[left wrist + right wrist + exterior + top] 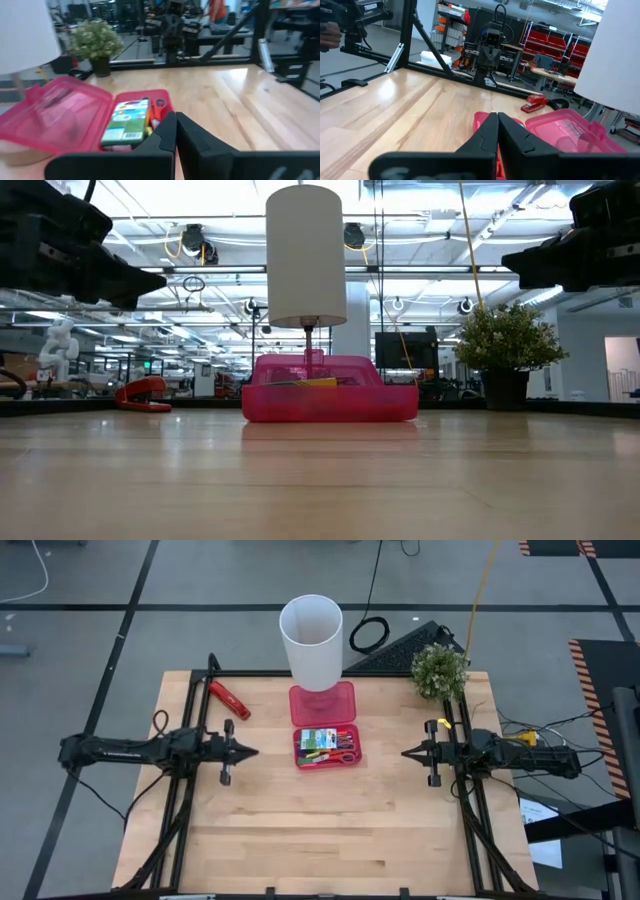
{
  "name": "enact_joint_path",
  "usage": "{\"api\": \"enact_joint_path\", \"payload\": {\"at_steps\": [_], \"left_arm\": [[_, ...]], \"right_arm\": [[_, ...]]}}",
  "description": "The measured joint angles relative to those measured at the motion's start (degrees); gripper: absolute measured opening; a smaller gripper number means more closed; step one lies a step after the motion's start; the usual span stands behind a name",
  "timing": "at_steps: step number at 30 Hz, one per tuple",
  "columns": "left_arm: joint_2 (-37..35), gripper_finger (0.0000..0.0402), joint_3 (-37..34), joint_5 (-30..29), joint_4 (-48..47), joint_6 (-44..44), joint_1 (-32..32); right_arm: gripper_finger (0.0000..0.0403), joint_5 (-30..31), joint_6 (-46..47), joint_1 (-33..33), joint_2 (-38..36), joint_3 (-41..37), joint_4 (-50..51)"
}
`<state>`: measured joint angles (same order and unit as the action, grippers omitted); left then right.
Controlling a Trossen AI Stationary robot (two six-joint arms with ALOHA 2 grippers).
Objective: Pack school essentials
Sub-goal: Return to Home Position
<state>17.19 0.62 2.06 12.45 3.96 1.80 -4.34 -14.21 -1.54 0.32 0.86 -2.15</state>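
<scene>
Left gripper (pixel 250 751): dark, two-fingered, held above the left part of the table, pointed toward the centre; its fingers (pixel 162 137) pressed together to a closed wedge, grasping nothing. Red-and-black tool (pixel 228 699): chunky, elongated, lying diagonally on the wood near the table's far left corner, well apart from the case. Table (pixel 330 830): pale wood planks, smooth, with a light sheen, framed by black metal rails. Pink case (pixel 327 746): translucent plastic, rectangular with rounded corners, lying open near the table's centre between the two grippers, its flat lid (pixel 322 703) folded back toward the far edge. Contents of the tray: a green-white packet (pixel 318 736), flat and printed, lying along the far side; thin pencils (pixel 318 755), orange and other colours, lying beside it; scissors (pixel 345 742) with reddish handles at the right end; finer items were too small to tell. White lamp (pixel 312 642): tall, its shade a smooth, tapered cylinder, open at the top, on a thin stem, standing at the far end of the lid. Potted plant (pixel 439 670): small, bushy green foliage in a dark pot, at the far right corner. Right gripper (pixel 405 753): dark, two-fingered, held above the right part of the table, pointed toward the case; fingers clenched tip to tip, empty
</scene>
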Motion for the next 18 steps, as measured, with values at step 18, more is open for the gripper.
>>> {"api": "enact_joint_path", "payload": {"at_steps": [18], "left_arm": [[-14.9, 0.0003, 0.0, -0.5, -11.7, 7.2, 2.1]], "right_arm": [[0.0000, 0.0, 0.0, 0.0, 0.0, 0.0, 0.0]]}}
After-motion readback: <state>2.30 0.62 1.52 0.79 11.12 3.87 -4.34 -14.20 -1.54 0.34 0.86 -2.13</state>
